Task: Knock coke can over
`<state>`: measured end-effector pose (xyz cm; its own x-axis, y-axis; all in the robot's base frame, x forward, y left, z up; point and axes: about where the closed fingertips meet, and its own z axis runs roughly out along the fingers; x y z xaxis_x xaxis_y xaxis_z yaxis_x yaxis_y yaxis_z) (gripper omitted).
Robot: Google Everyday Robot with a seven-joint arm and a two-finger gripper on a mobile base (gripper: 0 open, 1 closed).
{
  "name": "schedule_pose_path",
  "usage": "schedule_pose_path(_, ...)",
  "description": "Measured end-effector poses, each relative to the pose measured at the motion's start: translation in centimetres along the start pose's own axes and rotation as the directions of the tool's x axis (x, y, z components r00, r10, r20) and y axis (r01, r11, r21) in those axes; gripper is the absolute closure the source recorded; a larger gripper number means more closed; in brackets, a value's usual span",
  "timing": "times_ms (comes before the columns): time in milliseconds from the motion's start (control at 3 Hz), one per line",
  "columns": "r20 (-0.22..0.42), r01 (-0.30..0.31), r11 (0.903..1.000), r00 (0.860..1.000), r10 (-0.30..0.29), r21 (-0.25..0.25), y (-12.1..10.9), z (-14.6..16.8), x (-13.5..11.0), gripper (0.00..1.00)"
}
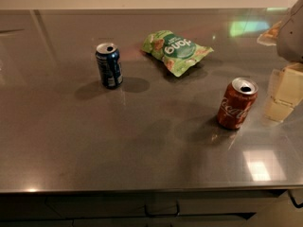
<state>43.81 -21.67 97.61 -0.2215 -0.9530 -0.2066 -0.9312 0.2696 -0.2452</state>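
I see the coke can standing upright on the right side of the grey metal table, its silver top open and its white lettering facing me. My gripper hangs at the right edge of the view, just beside the can on its right, with a narrow strip of tabletop showing between them. Well apart to the left stands a dark blue can, also upright with its top open. Between the two cans and farther back lies a green snack bag, flat on the surface. Glare marks the tabletop near the front right, and dark cabinet fronts run below its front edge.
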Motion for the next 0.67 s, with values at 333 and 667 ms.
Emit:
schedule_pose_path(333, 0.000, 0.000, 1.0000, 1.000, 0.000, 0.001, -0.01, -0.01, -0.01, 0.00)
schedule_pose_path(667, 0.027, 0.013, 0.9996, 1.000, -0.014, 0.025, -0.69, 0.06, 0.01, 0.00)
